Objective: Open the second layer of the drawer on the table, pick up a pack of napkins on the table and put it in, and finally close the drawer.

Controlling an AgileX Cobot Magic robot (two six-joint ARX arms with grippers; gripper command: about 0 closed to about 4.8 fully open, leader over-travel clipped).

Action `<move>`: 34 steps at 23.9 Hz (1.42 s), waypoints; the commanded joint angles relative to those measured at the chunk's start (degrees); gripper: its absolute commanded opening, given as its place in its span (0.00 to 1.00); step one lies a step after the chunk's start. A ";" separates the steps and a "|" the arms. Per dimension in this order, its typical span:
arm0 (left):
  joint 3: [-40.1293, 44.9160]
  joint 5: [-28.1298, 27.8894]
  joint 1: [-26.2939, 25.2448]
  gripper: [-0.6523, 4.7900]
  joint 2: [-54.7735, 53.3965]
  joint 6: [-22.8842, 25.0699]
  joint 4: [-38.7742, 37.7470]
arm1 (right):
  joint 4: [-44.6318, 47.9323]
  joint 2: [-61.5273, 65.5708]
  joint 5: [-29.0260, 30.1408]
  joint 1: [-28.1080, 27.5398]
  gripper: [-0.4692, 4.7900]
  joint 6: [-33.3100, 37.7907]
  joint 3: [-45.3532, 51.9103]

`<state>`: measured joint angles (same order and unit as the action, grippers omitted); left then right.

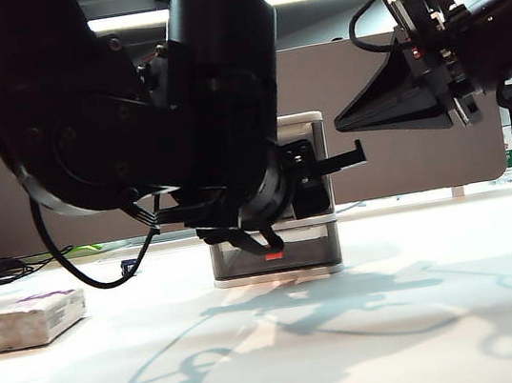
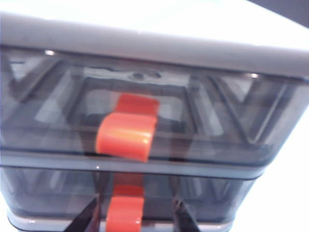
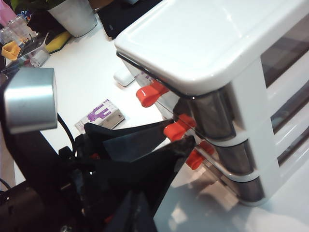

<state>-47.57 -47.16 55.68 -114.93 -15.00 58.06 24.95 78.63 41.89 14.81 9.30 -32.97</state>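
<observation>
1. Drawer (image 1: 310, 198) is standing at the middle of the table (image 1: 279, 342), and all three trays are looking flush in its frame, so the second layer (image 2: 130, 200) is, I judge, not yet opened.
2. Left gripper (image 2: 135, 217) is sitting right at the second layer's red handle (image 2: 124, 212), its dark fingers (image 2: 87, 220) standing apart on either side, not visibly pinching.
3. Right gripper (image 1: 356, 121) is hovering high to the right; its fingers are shut together.
4. Pack of napkins (image 1: 32, 318) is lying on the table, well apart to the left; opening, loading and closing are all remaining.
</observation>
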 commanded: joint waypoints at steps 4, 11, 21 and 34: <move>-0.20 -0.63 -0.13 0.42 0.22 1.51 0.50 | 0.57 -0.22 0.44 0.07 0.08 -0.35 -0.17; -0.20 -0.55 -0.50 0.27 0.22 1.53 -1.25 | 0.57 -0.22 0.44 0.07 0.08 -0.35 -0.17; -0.15 -0.44 -0.81 0.11 0.22 1.51 -1.66 | 1.57 -0.17 0.22 0.07 0.08 -0.61 -0.17; 1.51 -0.66 0.33 0.11 0.72 1.53 -1.75 | 9.31 8.63 0.24 1.18 0.08 -0.28 -2.95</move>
<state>-46.26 -47.55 55.55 -114.41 -13.72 56.75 32.42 86.59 40.82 15.59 9.04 -35.03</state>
